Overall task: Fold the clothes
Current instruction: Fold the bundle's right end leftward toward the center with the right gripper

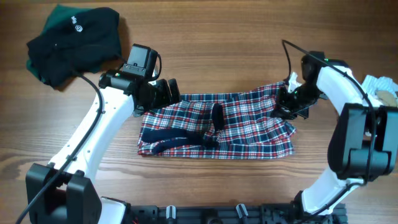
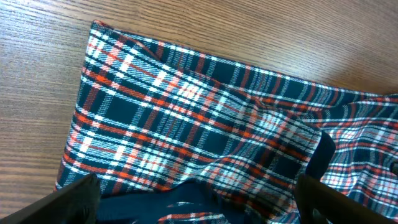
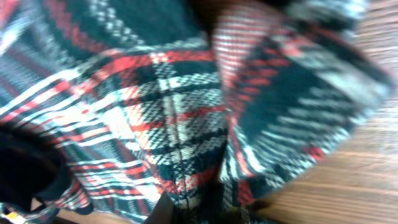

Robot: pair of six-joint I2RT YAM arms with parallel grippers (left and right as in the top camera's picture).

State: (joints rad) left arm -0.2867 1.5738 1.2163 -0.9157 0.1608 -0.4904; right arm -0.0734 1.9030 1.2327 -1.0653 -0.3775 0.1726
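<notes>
The clothes are a red, white and navy plaid garment [image 1: 236,127] lying partly bunched across the table's middle, with navy trim [image 1: 186,138] showing along its left front. My left gripper [image 1: 165,93] hovers at the garment's upper left corner, open wide. In the left wrist view its dark fingers [image 2: 71,199] stand far apart over the plaid cloth [image 2: 199,112], holding nothing. My right gripper [image 1: 288,104] is at the garment's right edge, shut on a fold of it. In the right wrist view the plaid garment [image 3: 155,106] bunches up into the right gripper [image 3: 202,208].
A dark green and black garment [image 1: 74,43] lies crumpled at the back left of the wooden table [image 1: 205,37]. Something white and tan [image 1: 380,87] sits at the far right edge, behind the right arm.
</notes>
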